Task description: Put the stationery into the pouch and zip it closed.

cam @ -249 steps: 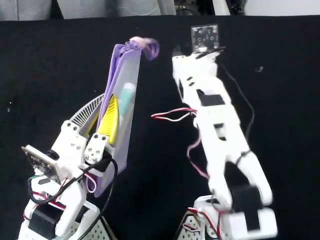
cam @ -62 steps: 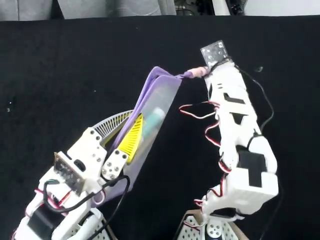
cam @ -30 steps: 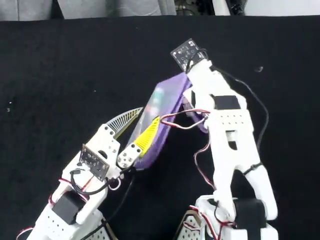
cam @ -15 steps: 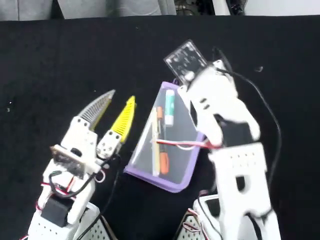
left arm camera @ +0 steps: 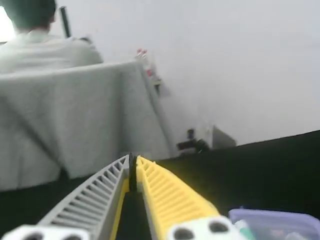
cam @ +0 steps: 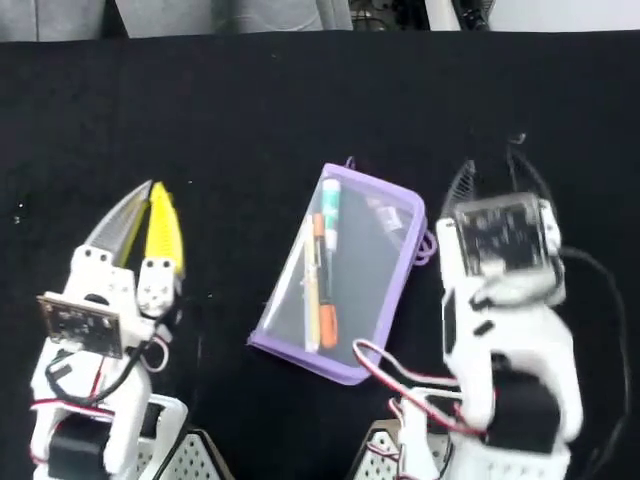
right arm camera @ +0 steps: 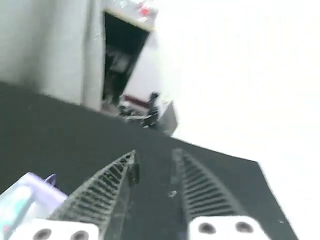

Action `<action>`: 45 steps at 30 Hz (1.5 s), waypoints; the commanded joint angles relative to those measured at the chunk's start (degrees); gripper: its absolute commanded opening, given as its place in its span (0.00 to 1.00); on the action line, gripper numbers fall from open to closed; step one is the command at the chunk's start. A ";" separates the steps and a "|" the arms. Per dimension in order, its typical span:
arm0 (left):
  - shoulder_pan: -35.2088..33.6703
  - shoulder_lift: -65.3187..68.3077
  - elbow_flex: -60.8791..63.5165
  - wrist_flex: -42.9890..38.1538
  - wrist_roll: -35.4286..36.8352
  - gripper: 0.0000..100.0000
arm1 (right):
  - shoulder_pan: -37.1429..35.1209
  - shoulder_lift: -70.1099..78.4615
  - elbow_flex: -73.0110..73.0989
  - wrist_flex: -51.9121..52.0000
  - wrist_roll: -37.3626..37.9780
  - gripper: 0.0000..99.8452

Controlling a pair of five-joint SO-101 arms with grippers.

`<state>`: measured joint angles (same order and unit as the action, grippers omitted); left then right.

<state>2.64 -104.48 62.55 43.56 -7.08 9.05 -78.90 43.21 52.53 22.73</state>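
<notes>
Pulled back near, left gripper [cam: 152, 190] sits closed, empty; right gripper [right arm camera: 153, 155] slightly parted, empty; pouch [cam: 378, 268] flat between them (pens [cam: 323, 285] inside).

No text, number or sign can be read anywhere. A faint pale patch on the pouch [cam: 365, 270] may be print, but it is too blurred to make out.

The purple clear-fronted zip pouch [left arm camera: 274, 220] [right arm camera: 21, 199] is cut off at the frame edge in both wrist views. From above, a blurred camera board [cam: 497, 236] hides only the base of the right pincer [cam: 490, 172].
</notes>
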 commanded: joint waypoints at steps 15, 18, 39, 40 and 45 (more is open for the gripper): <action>-17.19 -0.18 -4.88 28.22 -0.18 0.03 | 3.34 -29.23 21.93 0.88 -1.14 0.01; -17.27 -0.18 -0.75 29.63 -0.18 0.03 | 3.34 -29.58 23.08 3.96 -1.14 0.01; -25.80 -0.09 31.43 27.69 -0.18 0.03 | 26.20 -29.76 50.86 9.32 -10.46 0.01; -25.80 -0.09 31.78 27.87 -0.18 0.03 | 27.60 -29.85 51.82 9.32 -13.36 0.02; -25.98 -0.09 34.86 27.43 -0.62 0.03 | 31.82 -30.11 53.23 12.57 -19.60 0.02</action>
<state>-23.38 -104.13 95.43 72.57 -6.81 38.68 -103.34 96.57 62.81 5.32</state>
